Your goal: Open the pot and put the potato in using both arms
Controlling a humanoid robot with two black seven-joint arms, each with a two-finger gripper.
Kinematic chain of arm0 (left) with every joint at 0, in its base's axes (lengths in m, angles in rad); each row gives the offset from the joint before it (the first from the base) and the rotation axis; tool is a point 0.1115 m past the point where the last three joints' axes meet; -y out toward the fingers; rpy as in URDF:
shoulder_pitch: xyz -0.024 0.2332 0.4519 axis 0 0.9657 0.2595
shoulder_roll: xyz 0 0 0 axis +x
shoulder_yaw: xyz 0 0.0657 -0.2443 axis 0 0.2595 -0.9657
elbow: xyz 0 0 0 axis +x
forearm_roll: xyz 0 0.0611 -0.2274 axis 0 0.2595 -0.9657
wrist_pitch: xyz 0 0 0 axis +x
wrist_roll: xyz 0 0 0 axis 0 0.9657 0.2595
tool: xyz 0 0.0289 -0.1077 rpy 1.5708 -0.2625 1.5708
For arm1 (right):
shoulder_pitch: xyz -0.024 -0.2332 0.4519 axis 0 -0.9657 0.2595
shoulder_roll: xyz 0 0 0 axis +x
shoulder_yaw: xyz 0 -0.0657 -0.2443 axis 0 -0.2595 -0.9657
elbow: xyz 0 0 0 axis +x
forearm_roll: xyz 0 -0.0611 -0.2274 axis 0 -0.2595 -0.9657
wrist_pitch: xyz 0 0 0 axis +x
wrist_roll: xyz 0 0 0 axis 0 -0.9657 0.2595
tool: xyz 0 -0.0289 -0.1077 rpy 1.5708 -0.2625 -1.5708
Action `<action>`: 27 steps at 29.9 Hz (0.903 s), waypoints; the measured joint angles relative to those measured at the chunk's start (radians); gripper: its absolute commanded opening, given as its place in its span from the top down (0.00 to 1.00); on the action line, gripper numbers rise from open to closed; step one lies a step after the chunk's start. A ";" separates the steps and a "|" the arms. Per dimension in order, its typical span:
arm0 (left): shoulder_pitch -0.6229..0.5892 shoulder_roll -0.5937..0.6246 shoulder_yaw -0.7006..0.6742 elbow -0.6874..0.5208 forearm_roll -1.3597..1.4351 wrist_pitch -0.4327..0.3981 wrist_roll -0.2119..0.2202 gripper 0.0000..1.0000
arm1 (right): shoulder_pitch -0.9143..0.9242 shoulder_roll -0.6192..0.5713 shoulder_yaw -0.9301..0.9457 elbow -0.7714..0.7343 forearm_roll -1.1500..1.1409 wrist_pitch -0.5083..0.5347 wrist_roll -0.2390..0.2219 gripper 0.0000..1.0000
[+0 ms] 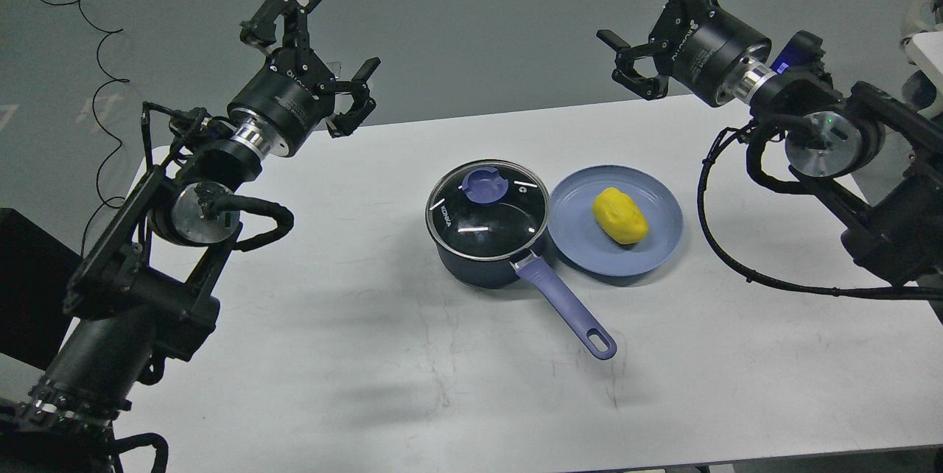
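Note:
The dark navy pot (482, 267) stands mid-table, its purple handle (567, 307) pointing toward the front right. A glass lid (488, 209) with a purple knob (485, 184) covers it. Just right of the pot, the yellow potato (620, 215) lies on a light blue plate (578, 244). My left gripper (313, 53) hangs open above the table's far left edge, well away from the pot. High at the back right, my right gripper (663, 16) is also open and holds nothing.
The white table (383, 355) ends in a far edge just behind the pot and plate. Cables (96, 38) trail on the grey floor at the back left. A white object (927, 46) shows at the right border.

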 measured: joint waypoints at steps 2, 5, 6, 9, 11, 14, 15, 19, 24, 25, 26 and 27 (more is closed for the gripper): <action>0.006 0.000 0.000 -0.006 0.001 0.000 0.000 0.02 | 0.000 0.003 -0.003 -0.001 -0.006 -0.002 0.000 0.00; 0.016 -0.001 0.000 -0.018 0.001 0.000 -0.003 0.02 | 0.000 0.005 -0.007 -0.005 -0.025 -0.007 0.000 0.00; 0.020 -0.001 0.001 -0.022 0.002 0.000 -0.003 0.02 | 0.000 0.005 -0.008 -0.006 -0.030 -0.008 0.000 0.00; 0.024 -0.003 0.006 -0.033 0.005 0.004 -0.003 0.02 | 0.001 0.005 -0.009 -0.006 -0.039 -0.009 0.000 0.00; 0.024 -0.003 0.007 -0.035 0.025 0.010 -0.003 0.02 | 0.001 0.005 -0.009 -0.006 -0.041 -0.009 0.000 0.00; 0.025 -0.003 0.006 -0.036 0.045 0.011 -0.004 0.02 | 0.001 0.006 -0.009 -0.006 -0.041 -0.009 0.000 0.00; 0.025 -0.003 0.006 -0.036 0.048 0.010 -0.005 0.02 | 0.001 0.007 -0.009 -0.006 -0.041 -0.009 0.000 0.00; 0.025 -0.005 0.010 -0.036 0.052 0.008 -0.005 0.02 | 0.002 0.010 -0.009 -0.006 -0.041 -0.009 0.000 0.00; 0.026 -0.004 0.014 -0.036 0.053 0.009 -0.005 0.02 | 0.005 0.011 -0.008 -0.006 -0.056 -0.009 0.000 0.00; 0.027 -0.002 0.014 -0.036 0.053 0.009 -0.005 0.02 | 0.005 0.011 -0.008 -0.006 -0.062 -0.010 0.000 0.00; 0.028 0.000 0.014 -0.036 0.053 0.009 -0.005 0.02 | 0.005 0.011 -0.008 -0.006 -0.066 -0.010 0.000 0.00; 0.029 0.001 0.014 -0.037 0.053 0.008 -0.005 0.02 | 0.006 0.011 -0.008 -0.006 -0.069 -0.010 0.000 0.00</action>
